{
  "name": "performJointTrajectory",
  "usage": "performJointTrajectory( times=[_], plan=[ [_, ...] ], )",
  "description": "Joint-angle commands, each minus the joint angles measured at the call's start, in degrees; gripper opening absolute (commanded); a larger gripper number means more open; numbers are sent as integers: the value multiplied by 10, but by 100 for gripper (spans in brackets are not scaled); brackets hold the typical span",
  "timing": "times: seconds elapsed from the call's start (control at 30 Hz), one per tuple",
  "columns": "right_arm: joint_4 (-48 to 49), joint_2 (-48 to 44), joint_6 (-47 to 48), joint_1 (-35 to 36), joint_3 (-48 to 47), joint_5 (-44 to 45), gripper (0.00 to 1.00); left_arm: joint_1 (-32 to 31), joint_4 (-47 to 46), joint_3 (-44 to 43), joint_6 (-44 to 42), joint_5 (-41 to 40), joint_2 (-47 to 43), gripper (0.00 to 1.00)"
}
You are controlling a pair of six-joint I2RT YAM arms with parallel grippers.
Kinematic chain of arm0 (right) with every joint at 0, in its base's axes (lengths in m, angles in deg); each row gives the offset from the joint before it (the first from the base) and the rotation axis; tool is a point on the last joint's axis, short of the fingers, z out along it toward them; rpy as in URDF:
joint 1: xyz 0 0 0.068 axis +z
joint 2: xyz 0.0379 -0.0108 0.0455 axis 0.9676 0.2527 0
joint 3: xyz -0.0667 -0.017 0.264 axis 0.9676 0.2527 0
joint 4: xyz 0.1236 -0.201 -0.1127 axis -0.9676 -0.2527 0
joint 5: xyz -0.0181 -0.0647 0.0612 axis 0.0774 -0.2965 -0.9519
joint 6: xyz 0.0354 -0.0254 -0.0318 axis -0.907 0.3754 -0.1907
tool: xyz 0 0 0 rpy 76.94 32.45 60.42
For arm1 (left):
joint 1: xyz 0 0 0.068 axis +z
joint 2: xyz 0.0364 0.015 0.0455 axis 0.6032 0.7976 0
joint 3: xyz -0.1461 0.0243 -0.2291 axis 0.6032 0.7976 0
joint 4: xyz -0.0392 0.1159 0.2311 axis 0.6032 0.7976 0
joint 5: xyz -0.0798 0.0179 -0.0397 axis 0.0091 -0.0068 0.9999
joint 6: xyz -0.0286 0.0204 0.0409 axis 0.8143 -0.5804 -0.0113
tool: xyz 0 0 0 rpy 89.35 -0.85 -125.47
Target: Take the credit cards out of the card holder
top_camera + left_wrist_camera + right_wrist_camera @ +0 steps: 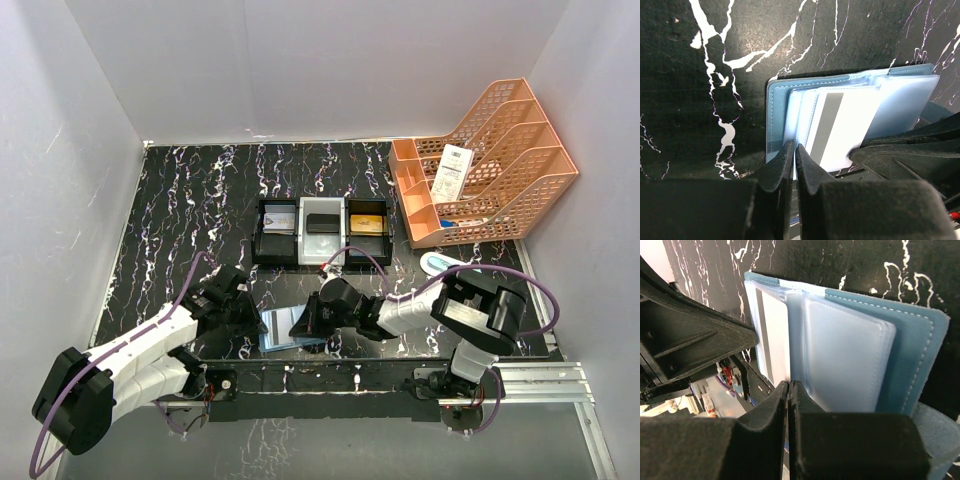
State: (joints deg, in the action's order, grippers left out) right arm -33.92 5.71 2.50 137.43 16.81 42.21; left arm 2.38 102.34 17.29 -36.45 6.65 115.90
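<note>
The card holder [293, 330] lies spread open on the table [180, 220], right at the near edge between the two arms. The left tool [794, 150] is closed at the holder's left edge. The right tool [789, 387] has its jaws pressed together at the rim of a clear pocket, where a white credit card [850, 125] with a grey stripe sits. Whether it nips that card cannot be told. Behind, three cards [321, 223] rest in the tray [258, 240], one per compartment.
</note>
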Motion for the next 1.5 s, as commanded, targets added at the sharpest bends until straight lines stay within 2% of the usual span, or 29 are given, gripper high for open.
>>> performJointTrajectory(
  times=[0.0, 0.27, 0.53, 0.63, 0.8, 0.97, 1.17, 1.47],
  plan=[
    [0, -25, 0, -8, 14, 21, 0, -3, 29, -1, -4, -16, -2, 4],
    [-7, -33, -2, -10, 18, 26, 0, -4, 39, -9, -1, -26, -8, 5],
    [14, -3, -1, -10, 9, 0, 0, -4, 63, -40, 3, -39, -49, 23],
    [14, 1, 0, -10, 8, -1, 1, -4, 17, -42, -21, 10, -56, 30],
    [13, 6, 0, -10, 7, -1, 1, -6, -82, -21, -15, 91, -29, 34],
    [16, 0, 2, -10, 9, 4, 3, -11, -77, -9, 3, 53, 4, 32],
    [24, 1, 5, -11, 11, 0, 7, -11, -42, 19, 14, 2, 42, 19],
    [-9, -24, 26, -12, -8, 18, 21, -12, -10, 19, 6, -19, 25, 14]
  ],
)
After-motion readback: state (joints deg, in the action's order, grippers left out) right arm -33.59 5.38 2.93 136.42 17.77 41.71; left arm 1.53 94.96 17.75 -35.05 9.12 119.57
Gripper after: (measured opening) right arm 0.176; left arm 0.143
